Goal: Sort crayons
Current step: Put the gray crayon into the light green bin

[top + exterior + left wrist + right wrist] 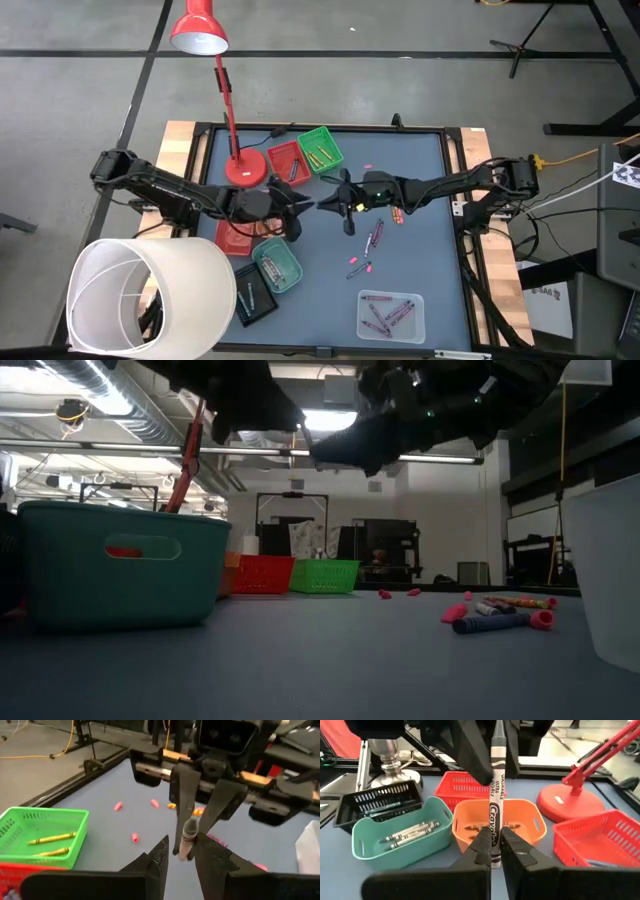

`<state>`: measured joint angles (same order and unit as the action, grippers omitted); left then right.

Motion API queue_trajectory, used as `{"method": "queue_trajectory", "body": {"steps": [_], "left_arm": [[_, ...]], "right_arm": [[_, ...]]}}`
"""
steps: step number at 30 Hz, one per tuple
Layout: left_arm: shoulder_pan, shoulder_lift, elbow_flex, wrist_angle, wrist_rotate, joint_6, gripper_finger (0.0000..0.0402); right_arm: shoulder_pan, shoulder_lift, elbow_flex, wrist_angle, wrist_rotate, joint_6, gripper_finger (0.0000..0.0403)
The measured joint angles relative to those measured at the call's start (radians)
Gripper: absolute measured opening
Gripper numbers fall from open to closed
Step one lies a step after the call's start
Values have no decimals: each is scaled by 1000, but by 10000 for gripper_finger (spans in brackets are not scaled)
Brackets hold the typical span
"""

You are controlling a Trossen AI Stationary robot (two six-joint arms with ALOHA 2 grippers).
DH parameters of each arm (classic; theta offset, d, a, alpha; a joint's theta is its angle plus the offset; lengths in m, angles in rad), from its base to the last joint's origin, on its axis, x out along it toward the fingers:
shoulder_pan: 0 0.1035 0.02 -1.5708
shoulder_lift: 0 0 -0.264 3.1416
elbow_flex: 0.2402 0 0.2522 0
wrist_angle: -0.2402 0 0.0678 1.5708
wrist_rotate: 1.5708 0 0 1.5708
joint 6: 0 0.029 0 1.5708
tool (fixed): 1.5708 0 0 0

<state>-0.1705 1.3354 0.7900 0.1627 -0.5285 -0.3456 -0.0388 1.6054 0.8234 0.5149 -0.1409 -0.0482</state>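
High view: both arms reach in over the middle of the worktop (420, 180). The left hand (300, 205) and the right hand (335, 200) sit tip to tip, almost touching, just in front of the red tray (287, 163) and green tray (320, 148). Loose crayons (372, 240) lie on the worktop nearer the right arm; more sit in the clear tray (390, 315).

Low view: both hands hang well above the surface, dark against the ceiling lights; finger detail cannot be made out. Loose crayons rest flat on the worktop, teal tray (120, 575) close by.

Left wrist view: a grey crayon (188, 840) stands between the right hand's fingers (182, 795), its free end pointing at the left hand. The left hand's fingers (161, 852) are spread, one each side of that end; contact cannot be confirmed.

Right wrist view: the right hand (494, 847) is clenched on the grey crayon at its near end. Its long axis runs straight out along the hand, toward the left hand beyond. Orange tray (495, 827) lies below.

Judgement: a hand-over. The turning point is the crayon's axis staying lined up with the left hand's gap; the left hand is the nearer one to the free end.
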Motion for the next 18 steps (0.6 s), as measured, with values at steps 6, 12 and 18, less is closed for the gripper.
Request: {"method": "queue_trajectory", "body": {"steps": [6,12,18], "left_arm": [[1,0,-1,89,91,73,71],[1,1,-1,122,101,77,71],[0,1,-1,118,101,77,57]], "right_arm": [[41,0,1,43,78,-1,17],[46,0,1,67,68,-1,17],[47,0,1,64,61,-1,17]]}}
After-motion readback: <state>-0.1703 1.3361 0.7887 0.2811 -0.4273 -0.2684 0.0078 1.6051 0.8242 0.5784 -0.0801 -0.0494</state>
